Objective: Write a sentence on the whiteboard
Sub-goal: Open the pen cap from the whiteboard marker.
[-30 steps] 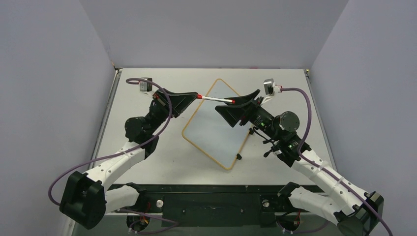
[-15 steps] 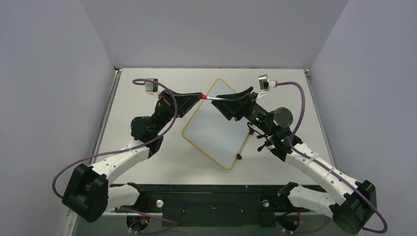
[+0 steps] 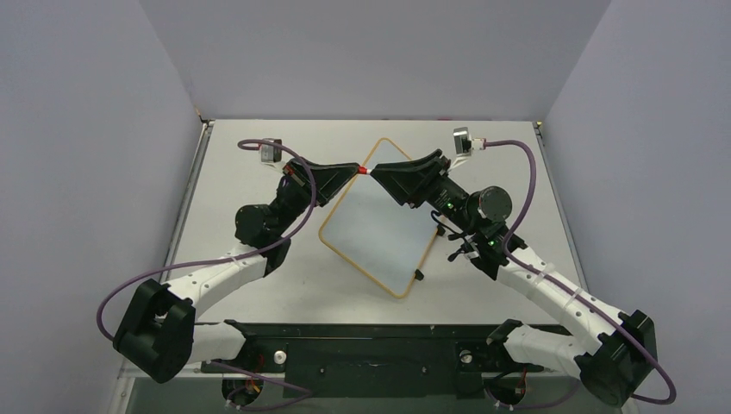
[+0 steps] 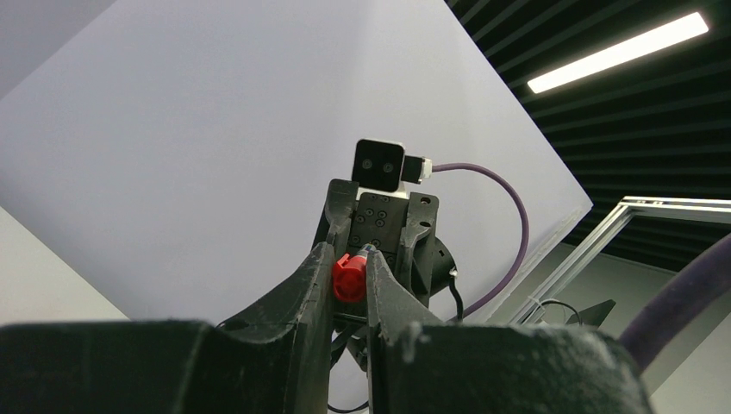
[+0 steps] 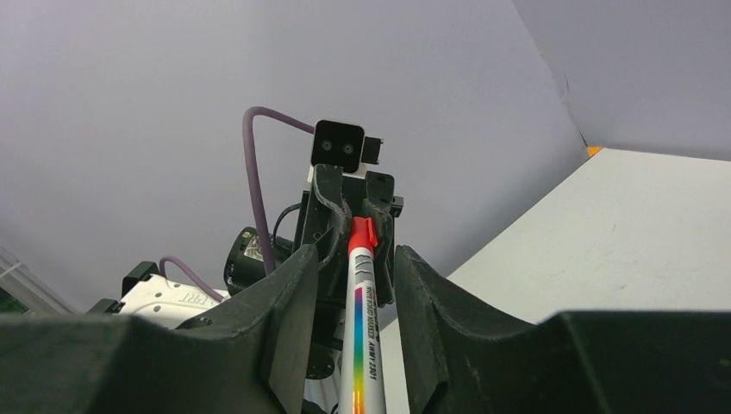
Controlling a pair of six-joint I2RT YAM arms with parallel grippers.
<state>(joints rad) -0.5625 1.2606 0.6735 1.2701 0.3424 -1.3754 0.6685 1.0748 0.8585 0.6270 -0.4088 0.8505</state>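
Observation:
The whiteboard [image 3: 379,228], white with a thin orange frame, lies turned like a diamond at the table's middle. Above its far corner both grippers meet tip to tip. My left gripper [image 3: 355,170] is shut on the red cap [image 4: 348,278] of a marker, pinched between its fingertips. My right gripper [image 5: 355,267] faces it and surrounds the white barrel of the marker [image 5: 359,328], which has a rainbow stripe. Narrow gaps show on both sides of the barrel. In the top view only the red cap [image 3: 365,171] and a short bit of the white barrel show between the two grippers.
Two small black clips [image 3: 419,275] sit on the whiteboard's right edge. Grey walls close the table [image 3: 259,285] on three sides. Purple cables loop off both wrists. A black rail runs along the near edge between the arm bases.
My right gripper slid left along the marker until it met the left gripper, and its jaws narrowed around the barrel. The left arm shifted slightly right, still gripping the cap.

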